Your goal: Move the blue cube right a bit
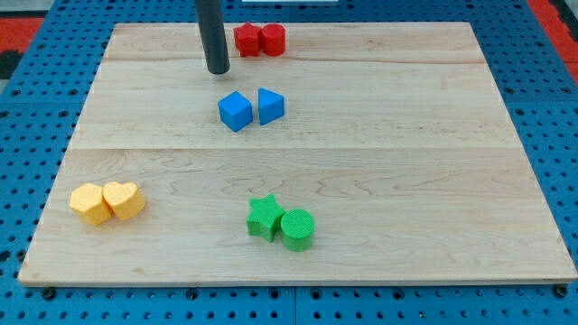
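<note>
Eight blocks on wooden board (361,181) | blue pegboard (551,81) around | my tip (218,71) above-left of blue cube (235,111)

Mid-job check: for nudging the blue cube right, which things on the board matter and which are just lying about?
In play:
- blue cube
- my tip, above and slightly to the view's left of the cube, apart from it
- blue triangular block, close on the cube's right, in its path

Lying about:
- two red blocks
- yellow hexagon and yellow heart
- green star and green cylinder
</note>
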{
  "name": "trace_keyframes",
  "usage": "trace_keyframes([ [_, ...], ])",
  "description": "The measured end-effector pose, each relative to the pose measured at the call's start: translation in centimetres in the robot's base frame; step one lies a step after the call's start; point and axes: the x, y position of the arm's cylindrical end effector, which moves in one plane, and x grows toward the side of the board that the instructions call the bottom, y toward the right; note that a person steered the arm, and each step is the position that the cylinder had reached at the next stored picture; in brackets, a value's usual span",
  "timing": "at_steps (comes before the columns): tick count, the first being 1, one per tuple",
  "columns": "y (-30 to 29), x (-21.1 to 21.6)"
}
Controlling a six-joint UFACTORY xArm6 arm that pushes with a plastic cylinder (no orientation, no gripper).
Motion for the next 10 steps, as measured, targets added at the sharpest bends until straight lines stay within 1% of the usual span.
trace_keyframes([
  [2, -0.9, 0.0],
  [4, -0.8, 1.5],
  [6, 2.7, 6.0],
  [7, 1.0, 5.6],
  [8, -0.6, 7.6],
  [9, -2.0, 8.7],
  [10, 2.7, 9.9],
])
